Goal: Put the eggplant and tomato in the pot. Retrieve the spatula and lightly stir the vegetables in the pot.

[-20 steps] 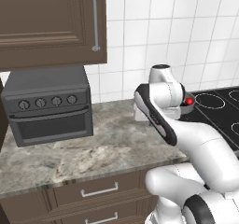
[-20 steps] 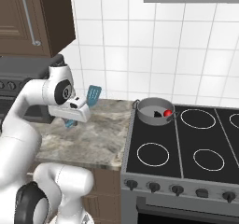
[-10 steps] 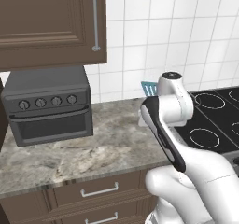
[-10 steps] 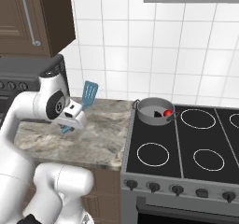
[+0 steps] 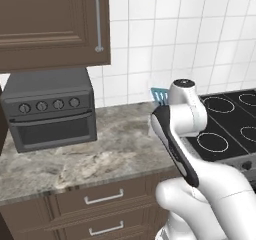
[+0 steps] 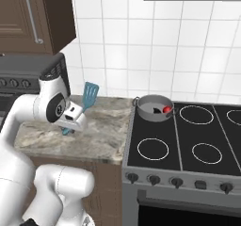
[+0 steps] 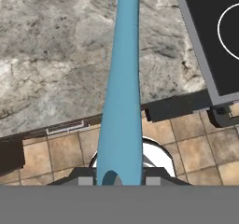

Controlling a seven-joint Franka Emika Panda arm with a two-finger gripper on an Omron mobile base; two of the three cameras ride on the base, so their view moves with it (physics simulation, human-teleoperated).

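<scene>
Grey pot (image 6: 154, 109) holding eggplant (image 6: 156, 110) and tomato (image 6: 166, 109), tool (image 6: 71, 124) clamped on spatula (image 6: 89, 94)

The spatula (image 7: 122, 87) runs off the hand view's top edge beyond the jaws, blade unseen; the arm hides its handle in the left base view.

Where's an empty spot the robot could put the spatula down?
The stone counter is bare between the toaster oven and the stove. Most burners are bare too. It is crowded at the back-left burner: the pot there holds the tomato and the eggplant. The pincer holds the spatula.
</scene>
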